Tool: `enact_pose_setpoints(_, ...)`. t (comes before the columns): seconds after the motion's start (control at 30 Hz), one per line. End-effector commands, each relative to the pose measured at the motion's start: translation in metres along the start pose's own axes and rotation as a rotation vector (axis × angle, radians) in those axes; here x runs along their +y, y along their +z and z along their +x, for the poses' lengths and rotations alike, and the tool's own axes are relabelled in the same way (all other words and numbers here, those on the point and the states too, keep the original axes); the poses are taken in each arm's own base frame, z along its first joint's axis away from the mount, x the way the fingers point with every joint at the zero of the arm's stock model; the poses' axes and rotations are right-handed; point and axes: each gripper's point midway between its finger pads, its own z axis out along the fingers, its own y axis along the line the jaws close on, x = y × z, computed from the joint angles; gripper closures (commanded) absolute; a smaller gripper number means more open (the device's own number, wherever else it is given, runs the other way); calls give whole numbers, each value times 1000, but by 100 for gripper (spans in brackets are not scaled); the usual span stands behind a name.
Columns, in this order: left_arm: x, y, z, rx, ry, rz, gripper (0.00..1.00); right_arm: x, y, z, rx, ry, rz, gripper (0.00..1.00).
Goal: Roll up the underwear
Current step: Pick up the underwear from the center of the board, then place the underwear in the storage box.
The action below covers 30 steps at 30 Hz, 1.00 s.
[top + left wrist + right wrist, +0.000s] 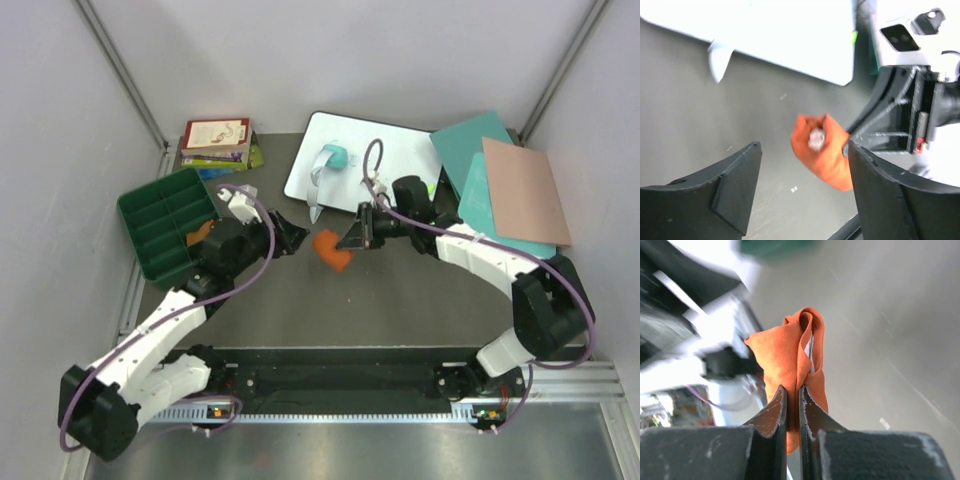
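A rust-orange underwear, rolled into a small bundle, hangs well above the dark table mat between the two arms. My right gripper is shut on its lower fold, and the roll stands up past the fingertips with a pale waistband edge showing inside. In the left wrist view the same underwear shows a white core. My left gripper stands open, jaws wide apart, and the bundle sits close to the right-hand finger. From above, the left gripper is just left of the bundle and the right gripper is against it.
A green compartment tray sits at the left with an orange scrap at its near side. A white board carrying a teal object lies behind. Teal and pink boards lie at right, books at back left.
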Motion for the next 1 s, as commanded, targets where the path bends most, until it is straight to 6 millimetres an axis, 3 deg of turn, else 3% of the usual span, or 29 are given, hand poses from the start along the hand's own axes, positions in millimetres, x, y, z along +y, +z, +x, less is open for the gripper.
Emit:
enact_pose_setpoints(0.0,-31,-22,-26,-128,-40,144,27,62,-18,-57,-266,57,-207,100)
enact_pose_setpoints(0.07,-38,-31,-30,-163,-67,190,29,76,-22,-67,-312,73,-264,100)
enact_pose_setpoints(0.2,-47,-36,-33,-181,-87,235,32,92,-19,-66,-309,65,-300,100)
enact_pose_setpoints(0.43,-53,-34,-29,-168,-113,289,33,102,-21,-60,-292,89,-359,100)
enact_pose_setpoints(0.97,-68,-31,-41,-217,-153,376,35,116,-15,-48,-220,91,-428,100)
